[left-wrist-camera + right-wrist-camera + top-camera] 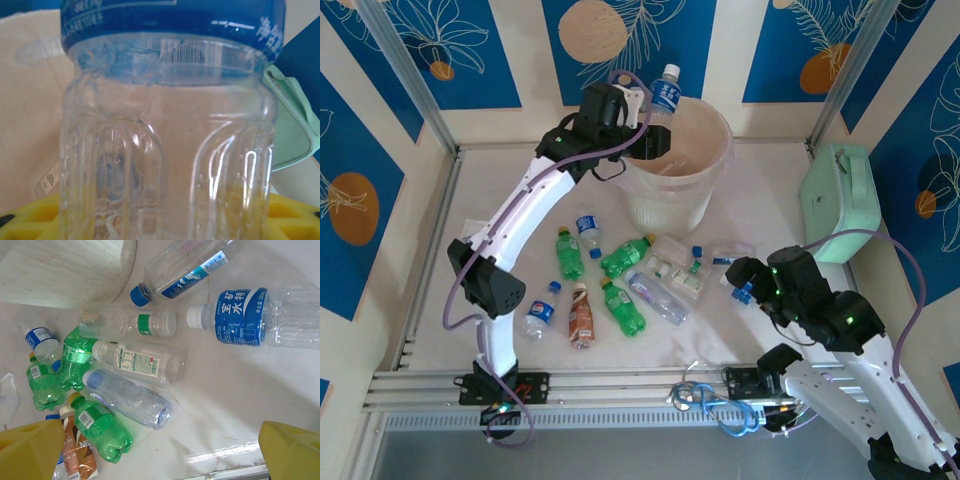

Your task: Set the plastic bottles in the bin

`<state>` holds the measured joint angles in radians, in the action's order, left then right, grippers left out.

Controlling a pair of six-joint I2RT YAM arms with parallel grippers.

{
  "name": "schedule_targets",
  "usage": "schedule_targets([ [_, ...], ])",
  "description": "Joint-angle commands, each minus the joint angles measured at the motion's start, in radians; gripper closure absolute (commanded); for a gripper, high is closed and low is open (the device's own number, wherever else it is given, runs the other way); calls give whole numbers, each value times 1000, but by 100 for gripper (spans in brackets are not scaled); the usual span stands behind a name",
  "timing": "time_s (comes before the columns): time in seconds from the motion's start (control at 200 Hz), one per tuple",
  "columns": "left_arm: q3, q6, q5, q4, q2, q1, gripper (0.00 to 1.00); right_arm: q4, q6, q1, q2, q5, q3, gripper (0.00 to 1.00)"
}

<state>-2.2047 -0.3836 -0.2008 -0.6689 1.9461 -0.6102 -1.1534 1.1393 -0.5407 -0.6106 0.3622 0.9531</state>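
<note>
Over the rim of the bin (672,208), my left gripper (648,118) clamps a blue-labelled bottle (665,93) high enough to drop in; my right gripper (744,287) hangs wide open above loose bottles (142,362) before the bin.

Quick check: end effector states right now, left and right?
Left end effector: closed, holding a clear blue-labelled bottle at the bin rim.
Right end effector: open, holding nothing.
</note>
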Motion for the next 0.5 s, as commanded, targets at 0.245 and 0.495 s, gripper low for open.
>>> schedule_targets([
  [0.245, -26, 27, -8, -77, 29, 12, 30, -10, -22, 15, -16, -35, -7, 0],
  [0.495, -26, 18, -13, -62, -1, 13, 17, -9, -38, 16, -47, -46, 16, 1],
])
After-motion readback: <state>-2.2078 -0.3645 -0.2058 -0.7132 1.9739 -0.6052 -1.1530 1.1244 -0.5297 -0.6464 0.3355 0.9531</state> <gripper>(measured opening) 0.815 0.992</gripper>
